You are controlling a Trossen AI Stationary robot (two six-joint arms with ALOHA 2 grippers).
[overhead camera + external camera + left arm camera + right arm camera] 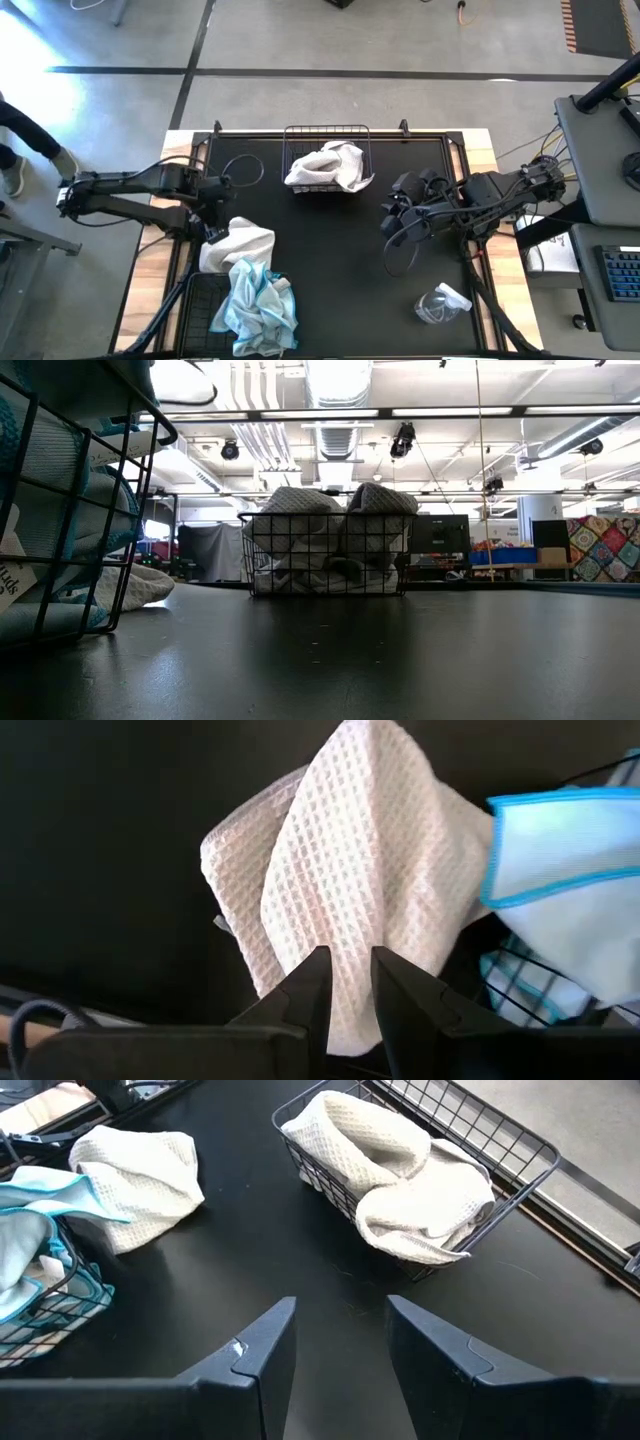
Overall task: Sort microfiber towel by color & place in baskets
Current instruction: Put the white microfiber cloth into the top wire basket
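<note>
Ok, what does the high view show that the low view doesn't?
Only the high view: both arms, the left gripper open above the loose white towel, the right gripper open over the black mat, and a clear plastic wrapper. Only the low view: the room's ceiling lights behind the table. Both: the far basket of white towels and the near basket holding blue towels.

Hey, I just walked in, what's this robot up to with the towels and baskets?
It is sorting towels by color. White ones fill the far basket and blue ones the near basket. One white towel is left on the mat beside the near basket. The left end effector is at it, fingers slightly apart with cloth between them. The right end effector waits open over the mat.
</note>
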